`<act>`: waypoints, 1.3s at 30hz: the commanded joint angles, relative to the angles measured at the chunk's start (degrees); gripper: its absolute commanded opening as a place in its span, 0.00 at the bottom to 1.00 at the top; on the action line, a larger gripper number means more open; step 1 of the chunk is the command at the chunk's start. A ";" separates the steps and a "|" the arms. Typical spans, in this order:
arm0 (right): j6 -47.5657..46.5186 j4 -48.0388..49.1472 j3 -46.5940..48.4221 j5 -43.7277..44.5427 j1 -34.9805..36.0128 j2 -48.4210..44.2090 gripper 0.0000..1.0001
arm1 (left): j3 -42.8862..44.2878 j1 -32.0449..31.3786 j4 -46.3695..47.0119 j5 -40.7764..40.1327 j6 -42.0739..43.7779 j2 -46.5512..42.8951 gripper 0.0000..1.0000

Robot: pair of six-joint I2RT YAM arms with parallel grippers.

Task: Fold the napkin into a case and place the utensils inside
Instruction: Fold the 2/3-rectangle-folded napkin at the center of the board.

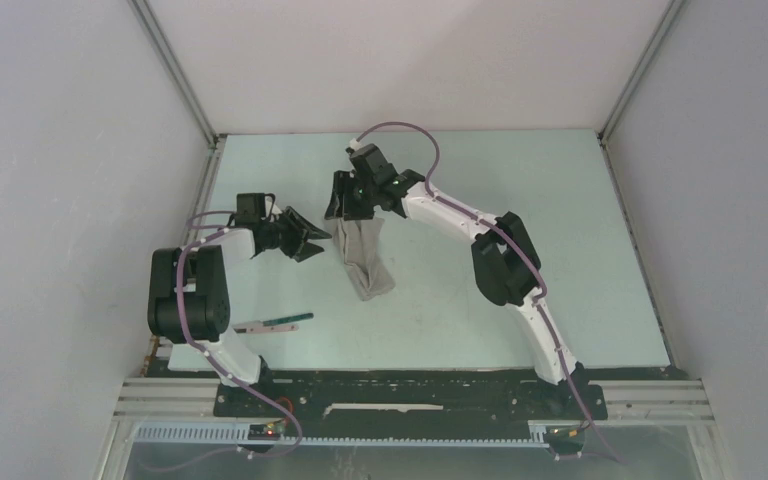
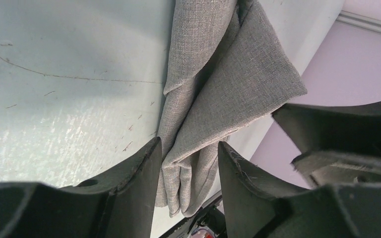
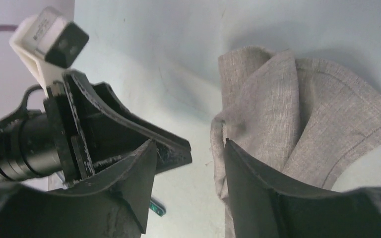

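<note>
Black fingers (image 2: 139,178) of the left pincer (image 2: 188,146) fill the bottom of its own wrist view. They stand moderately apart with a clear gap, and through that gap I see the napkin (image 1: 365,258) lying beyond them, not clamped. My right pincer (image 1: 356,205) hangs at the far end of the cloth. Its jaws are parted too, with bare table (image 1: 580,300) showing between them and one finger in front of the cloth's edge; I cannot tell whether that finger touches the fabric.

I find the napkin in the middle of the table, gathered into a narrow, rumpled strip with loose overlapping folds. Its long axis runs far to near, the near end swinging a little to the right. It lies just to the right of the left pincer, which faces it side-on across its width, while the right pincer sits over its far end, so the right one is the nearer of the two.

I have the left arm (image 1: 192,300) folded tight, elbow raised near its base, forearm reaching far and right. The right arm (image 1: 505,260) stretches diagonally from the near right toward the far left, wrist pitched down.

I see the utensils (image 1: 275,322) at the near left, well apart from the cloth. I judge the case not yet formed, since the folds look uneven
</note>
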 commanded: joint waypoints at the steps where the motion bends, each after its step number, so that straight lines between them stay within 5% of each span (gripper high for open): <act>1: -0.87 -0.65 -6.83 -2.63 -2.22 -7.54 0.63 | 0.40 0.17 2.33 -0.24 -0.41 -0.70 0.52; 10: 8.73 12.79 -30.25 -10.74 -10.56 -15.10 0.69 | 1.81 -1.31 2.67 0.58 -0.32 0.03 0.57; 20: 26.87 38.70 -36.93 -23.80 -12.91 -6.19 0.69 | 2.05 -1.91 2.67 1.06 -0.15 0.29 0.58; 26: 31.31 42.41 -37.02 -22.78 -12.05 -3.75 0.72 | 1.96 -1.89 2.67 1.01 0.07 -0.64 0.58; 32: 33.47 49.12 -35.78 -23.10 -12.34 -0.38 0.66 | 1.93 -1.90 2.74 1.35 0.21 -0.85 0.58; 39: 29.35 49.61 -33.89 -23.65 -12.62 -3.02 0.46 | 1.87 -1.94 2.50 0.64 0.47 -1.21 0.58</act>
